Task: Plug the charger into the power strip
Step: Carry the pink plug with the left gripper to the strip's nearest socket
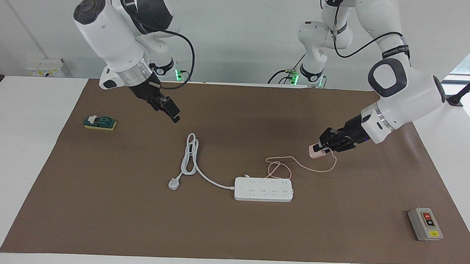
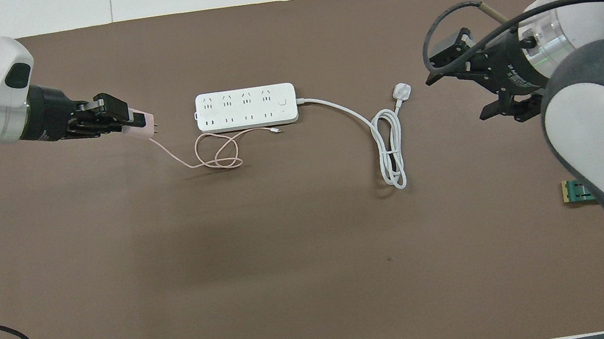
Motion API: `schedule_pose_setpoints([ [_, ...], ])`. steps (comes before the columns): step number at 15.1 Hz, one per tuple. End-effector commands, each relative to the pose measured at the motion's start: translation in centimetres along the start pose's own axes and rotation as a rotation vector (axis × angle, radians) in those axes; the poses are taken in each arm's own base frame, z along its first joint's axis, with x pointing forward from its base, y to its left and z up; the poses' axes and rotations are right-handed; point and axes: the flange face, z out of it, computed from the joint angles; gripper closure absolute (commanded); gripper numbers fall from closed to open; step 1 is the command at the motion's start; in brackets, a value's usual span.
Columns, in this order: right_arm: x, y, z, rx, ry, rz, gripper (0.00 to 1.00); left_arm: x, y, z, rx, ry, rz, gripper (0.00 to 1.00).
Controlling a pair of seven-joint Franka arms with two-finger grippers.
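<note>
My left gripper (image 1: 325,146) is shut on the pale-pink charger (image 1: 315,152) and holds it well above the mat, off the power strip's end toward the left arm's end of the table. In the overhead view the left gripper (image 2: 123,119) holds the charger (image 2: 143,131) with its prongs pointing at the white power strip (image 2: 246,107), a gap between them. The thin pink cable (image 2: 217,153) loops on the mat beside the strip (image 1: 263,189). My right gripper (image 1: 171,112) is open and empty, raised over the mat near the strip's white plug (image 2: 402,90); it also shows in the overhead view (image 2: 458,95).
The strip's thick white cord (image 1: 190,158) lies coiled toward the right arm's end, ending in the plug (image 1: 173,183). A grey box with red and black buttons (image 1: 425,224) sits at the left arm's end. A green-and-yellow block (image 1: 99,122) sits at the right arm's end.
</note>
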Motion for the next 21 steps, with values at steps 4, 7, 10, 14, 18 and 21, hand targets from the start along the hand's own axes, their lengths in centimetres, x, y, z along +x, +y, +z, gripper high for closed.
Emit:
schedule_pose_setpoints([
  [4, 1.3, 5.9, -3.3, -0.142, 0.053, -0.267, 0.0, -1.2, 0.5, -2.7, 0.149, -0.111, -0.059, 1.0],
  [7, 0.9, 6.6, -4.0, -0.165, 0.06, -0.32, 0.0, -1.0, -0.3, -3.1, 0.165, -0.1, -0.081, 1.0],
  [10, -0.4, 7.3, -4.2, -0.178, 0.034, -0.342, 0.0, -0.5, -0.6, -3.6, 0.194, -0.055, -0.133, 1.0],
  [14, -0.5, 7.7, -4.4, -0.188, 0.011, -0.345, 0.0, 0.1, -0.7, -3.9, 0.203, 0.006, -0.191, 1.0],
  [18, 0.4, 8.4, -3.9, -0.228, -0.02, -0.459, 0.0, -0.1, -0.2, -4.1, 0.275, 0.036, -0.262, 1.0],
  [21, 0.6, 8.5, -4.1, -0.228, -0.023, -0.456, 0.0, -0.2, 0.1, -4.7, 0.277, 0.053, -0.268, 1.0],
])
